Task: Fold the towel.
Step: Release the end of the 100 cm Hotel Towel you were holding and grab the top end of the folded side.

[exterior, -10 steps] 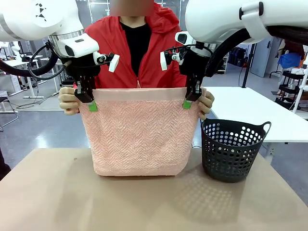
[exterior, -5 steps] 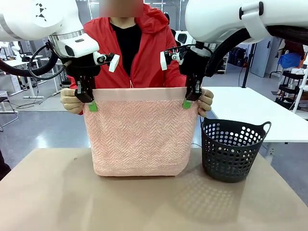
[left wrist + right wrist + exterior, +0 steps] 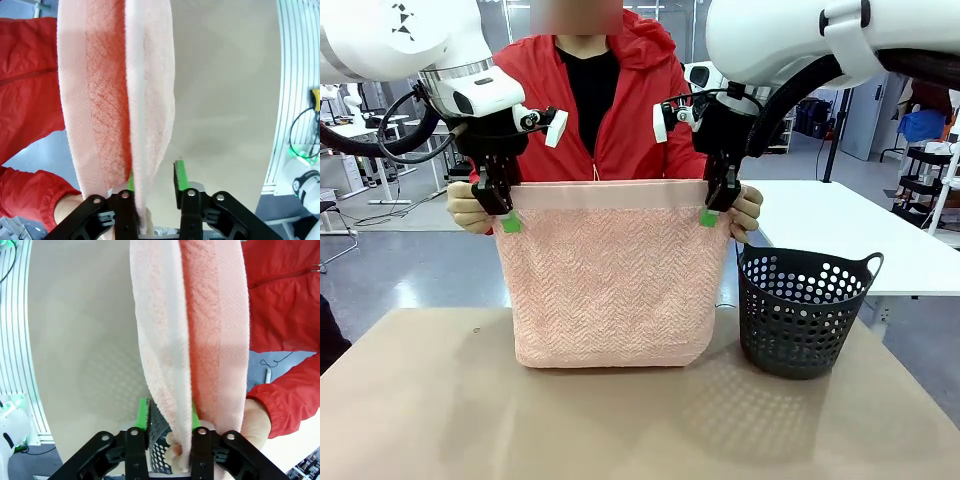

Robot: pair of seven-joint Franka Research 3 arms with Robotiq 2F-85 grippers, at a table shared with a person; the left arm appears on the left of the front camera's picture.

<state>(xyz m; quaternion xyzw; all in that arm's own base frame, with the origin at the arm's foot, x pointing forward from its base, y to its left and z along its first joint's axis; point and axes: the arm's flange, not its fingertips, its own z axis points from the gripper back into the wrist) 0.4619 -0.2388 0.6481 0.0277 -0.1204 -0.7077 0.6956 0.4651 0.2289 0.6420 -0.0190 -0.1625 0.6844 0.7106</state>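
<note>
Hanging in the middle of the front view, the towel [image 3: 610, 280] was stretched flat between the two arms and the person, with its top edge level in the upper half of the frame and its bottom edge touching the table [image 3: 620, 430]. The wrist views showed two layers hanging apart with an open gap between them, so I judged that one fold was already made and the towel was doubled. What was left, as I judged it, was to fold it smaller or to lay it down. It did not lie as a finished packet yet. The left gripper [image 3: 503, 213] stood at the upper left corner of the towel. In its wrist view the jaws were apart, with the towel's edge between them lying against one pad while the other green pad [image 3: 180, 175] stood clear of the cloth, so it did not pinch it. The right gripper [image 3: 715, 208] stood at the upper right corner, also with the jaws apart around the edge and a small gap beside the cloth. One of the person's hands [image 3: 468, 210] held the corner just outside the left gripper, and the other hand [image 3: 748, 212] held the corner just outside the right one, so the weight seemed to be with the person. The towel was pale salmon pink, with a zigzag texture and a smooth plain band along the top. It looked soft and hung without big wrinkles. A dark basket [image 3: 805, 310] with holes stood just beside it, at the right of the frame.
</note>
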